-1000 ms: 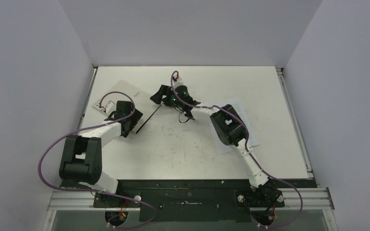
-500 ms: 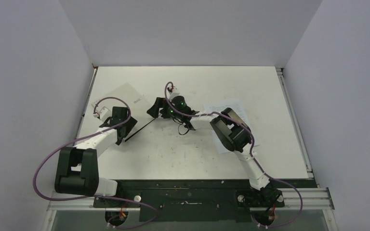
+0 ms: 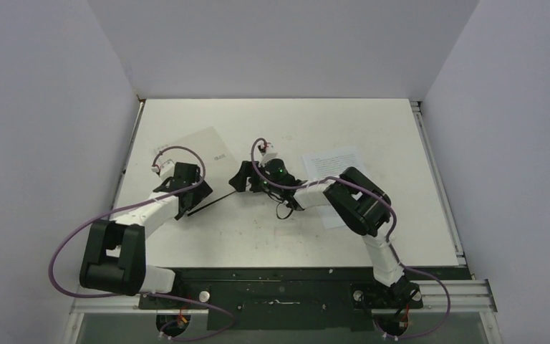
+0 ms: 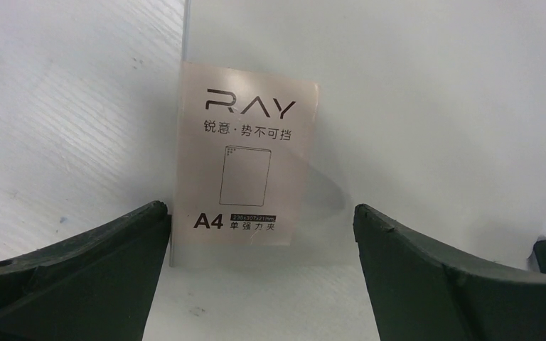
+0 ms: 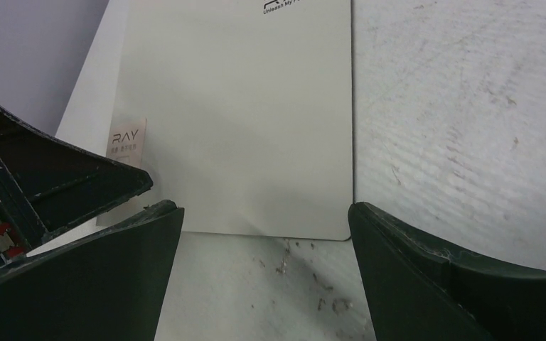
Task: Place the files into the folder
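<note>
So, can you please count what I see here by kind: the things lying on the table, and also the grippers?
Folder: 1
Paper pile: 1 (how many sheets are in it cannot be told)
Grippers: 2, the left gripper and the right gripper, both open
Total: 4

The left gripper (image 4: pixel 259 207), its dark fingers (image 4: pixel 99 263) spread wide at the bottom corners of the frame, hangs over the pale folder (image 4: pixel 434 106). A beige label (image 4: pixel 245 156) reading "RAY" and "A4" sits centre. Scuffed table (image 4: pixel 64 106) fills the left.
</note>
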### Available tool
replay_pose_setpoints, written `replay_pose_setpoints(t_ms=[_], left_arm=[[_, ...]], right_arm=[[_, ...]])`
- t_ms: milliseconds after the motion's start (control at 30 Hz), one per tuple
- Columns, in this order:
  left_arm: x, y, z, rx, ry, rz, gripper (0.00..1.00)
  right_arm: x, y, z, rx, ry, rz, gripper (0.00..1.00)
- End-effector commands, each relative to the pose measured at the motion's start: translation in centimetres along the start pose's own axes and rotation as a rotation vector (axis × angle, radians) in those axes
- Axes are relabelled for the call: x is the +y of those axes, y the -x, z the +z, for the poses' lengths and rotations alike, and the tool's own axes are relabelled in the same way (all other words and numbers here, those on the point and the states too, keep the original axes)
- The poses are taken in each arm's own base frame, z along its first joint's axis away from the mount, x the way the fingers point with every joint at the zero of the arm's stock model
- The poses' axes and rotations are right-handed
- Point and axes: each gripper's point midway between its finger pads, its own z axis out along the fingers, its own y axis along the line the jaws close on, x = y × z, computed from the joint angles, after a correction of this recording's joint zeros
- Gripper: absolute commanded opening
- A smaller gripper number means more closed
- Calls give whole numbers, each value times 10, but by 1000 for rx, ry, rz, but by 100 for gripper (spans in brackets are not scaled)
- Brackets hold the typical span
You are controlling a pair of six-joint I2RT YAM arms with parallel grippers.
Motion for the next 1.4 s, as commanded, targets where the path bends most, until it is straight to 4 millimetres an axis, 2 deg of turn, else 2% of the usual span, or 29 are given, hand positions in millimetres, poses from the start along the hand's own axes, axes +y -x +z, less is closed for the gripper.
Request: replay_pose_setpoints(t_ms=[0,167,400,600,667,767,833,933,1133,1267,1367], left_arm=[[-38,-23,-15,75,-146,101,96],[-61,-57,-30,165,-250,206,95],[-74,-96,-51,237,-340,314,95],[-85,-129,-82,288,-442,381,92],[-88,-140,-93,299,-468,400,92],[-90,-156,-109,316,-502,431,92],[-88,-162,-117,315,-509,445,93],[-80,-157,-125,283,-486,462,94],[-66,-119,-132,127,-441,455,100],[-72,-97,-136,50,-441,442,96],[-78,-85,-132,24,-426,437,96]], right_arm=[[-9,-54,-32,138,-74,-14,90],[-11,-59,-66,127,-110,-27,89],[-13,-77,-120,142,-161,-56,89],[-12,-89,-164,153,-204,-94,89],[-18,-93,-180,151,-252,-113,90],[-24,-95,-205,138,-288,-113,90],[-22,-87,-219,109,-296,-108,91],[-20,-72,-238,75,-320,-118,92],[-11,-38,-271,31,-376,-170,99],[-10,-17,-278,3,-427,-214,100],[-14,-2,-276,-5,-468,-239,95]])
